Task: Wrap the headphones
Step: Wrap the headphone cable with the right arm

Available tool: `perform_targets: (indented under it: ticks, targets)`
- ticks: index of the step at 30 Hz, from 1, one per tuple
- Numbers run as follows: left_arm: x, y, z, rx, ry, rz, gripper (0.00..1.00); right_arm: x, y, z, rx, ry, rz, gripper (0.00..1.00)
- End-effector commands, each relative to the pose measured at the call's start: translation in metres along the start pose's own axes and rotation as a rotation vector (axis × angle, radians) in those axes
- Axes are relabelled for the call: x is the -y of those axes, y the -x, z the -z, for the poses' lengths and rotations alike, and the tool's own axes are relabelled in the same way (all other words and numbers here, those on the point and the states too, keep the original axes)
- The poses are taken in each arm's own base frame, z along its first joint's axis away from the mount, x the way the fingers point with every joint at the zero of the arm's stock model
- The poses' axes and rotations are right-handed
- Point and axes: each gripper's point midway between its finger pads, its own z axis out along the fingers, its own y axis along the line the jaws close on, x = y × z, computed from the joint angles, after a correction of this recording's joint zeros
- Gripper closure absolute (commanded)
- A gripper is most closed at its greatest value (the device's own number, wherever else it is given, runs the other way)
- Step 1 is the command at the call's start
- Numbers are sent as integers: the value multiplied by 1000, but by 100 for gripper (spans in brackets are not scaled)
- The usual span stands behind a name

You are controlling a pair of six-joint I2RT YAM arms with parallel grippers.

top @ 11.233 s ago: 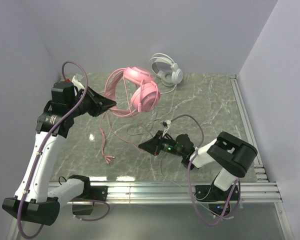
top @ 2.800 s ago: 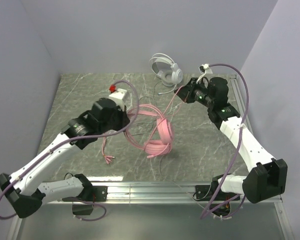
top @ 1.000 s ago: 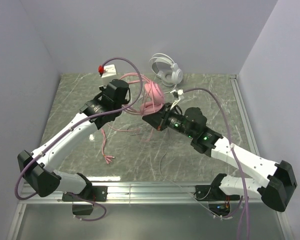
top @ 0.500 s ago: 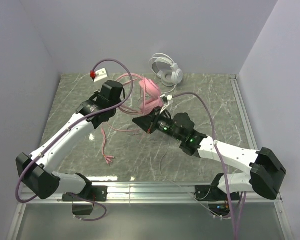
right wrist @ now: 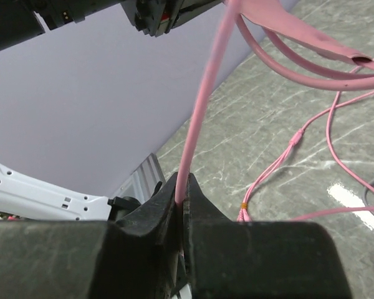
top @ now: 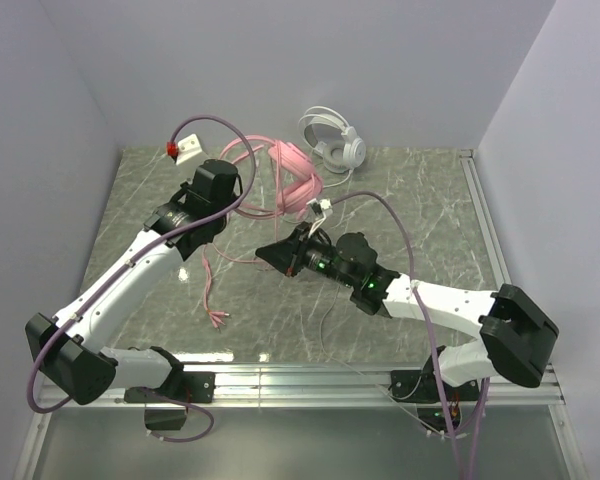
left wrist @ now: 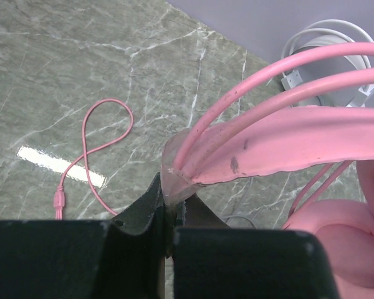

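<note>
Moved: right claw point(top: 270, 253) has slid left since a second ago, and I see it lower over the marble table point(top: 420, 210).
Right claw: pinched together on the pink cable point(right wrist: 199, 118), which runs straight up from the jaws.
Plug point(top: 215, 318): lying on the table near the left front, well apart from both claws.
Left claw point(left wrist: 171, 208): clamped on the pink headset point(top: 295, 180) headband, which is lifted at the back of the table.
White headset point(top: 335, 140): standing against the back wall, just behind the pink one.
</note>
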Motion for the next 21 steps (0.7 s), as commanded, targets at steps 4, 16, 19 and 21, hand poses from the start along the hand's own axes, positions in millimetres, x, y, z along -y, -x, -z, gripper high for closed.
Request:
perform_targets:
  ticks: [4,16,19,21]
  targets:
    - [29,53,14,114,-111,212,99,2,-19,-2,-13,38,31,93]
    - [29,54,11,105,-123,211,99,42,-52,0,-9,-43,35,90]
    - [31,53,11,103,-135,205,99,45,-53,0,6,-47,42,88]
    - [30,52,12,103,-137,203,100,47,-53,0,17,-53,46,88]
